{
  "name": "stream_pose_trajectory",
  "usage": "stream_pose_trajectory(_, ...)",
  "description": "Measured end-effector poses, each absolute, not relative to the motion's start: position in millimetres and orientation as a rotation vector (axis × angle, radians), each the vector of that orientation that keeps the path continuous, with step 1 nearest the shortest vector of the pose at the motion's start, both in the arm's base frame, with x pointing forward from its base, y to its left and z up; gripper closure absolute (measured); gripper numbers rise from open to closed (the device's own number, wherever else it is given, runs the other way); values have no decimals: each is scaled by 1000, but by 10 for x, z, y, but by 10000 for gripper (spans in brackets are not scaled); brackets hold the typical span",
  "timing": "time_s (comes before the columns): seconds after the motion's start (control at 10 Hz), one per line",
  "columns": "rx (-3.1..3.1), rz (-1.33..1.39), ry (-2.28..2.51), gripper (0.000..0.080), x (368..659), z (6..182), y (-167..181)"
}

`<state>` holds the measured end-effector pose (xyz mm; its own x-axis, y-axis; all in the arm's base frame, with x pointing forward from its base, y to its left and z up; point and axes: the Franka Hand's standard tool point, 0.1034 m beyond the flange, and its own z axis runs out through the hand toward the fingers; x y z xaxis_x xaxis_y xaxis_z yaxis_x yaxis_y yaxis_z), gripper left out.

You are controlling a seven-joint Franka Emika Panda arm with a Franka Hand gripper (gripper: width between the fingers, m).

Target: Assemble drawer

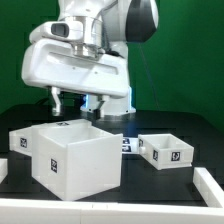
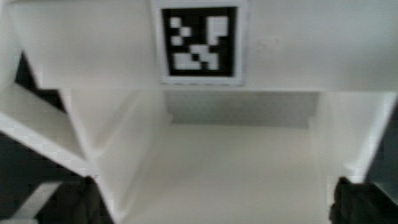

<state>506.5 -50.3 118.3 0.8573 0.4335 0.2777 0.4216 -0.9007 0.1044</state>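
Note:
The small white drawer (image 1: 165, 152) sits on the black table at the exterior view's right, open side up, with a tag on its front. The large white cube housing (image 1: 72, 157) stands in the front middle, open on top, with tags on its sides. My gripper (image 1: 72, 108) hangs just above the housing's back edge, open and empty. In the wrist view the gripper (image 2: 210, 205) has its two dark fingertips (image 2: 54, 200) far apart, and between them I look into the housing (image 2: 231, 150), below a tag on its wall. The drawer is out of the wrist view.
A second white part with a tag (image 1: 20, 143) stands at the exterior view's left, beside the housing. A flat tagged white piece (image 1: 128, 146) lies between housing and drawer. A white rail (image 1: 205, 195) runs along the front right. The robot base stands behind.

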Motion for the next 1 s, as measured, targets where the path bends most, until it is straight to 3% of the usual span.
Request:
stream_pose_trajectory(0.3,3212,166,462,151,5026,1382,-19)
stream_pose_trajectory(0.7,3207,171,489,151,5035,1352,-23)
stream_pose_trajectory(1.0,3110,284,896,151,5014,1155,-254)
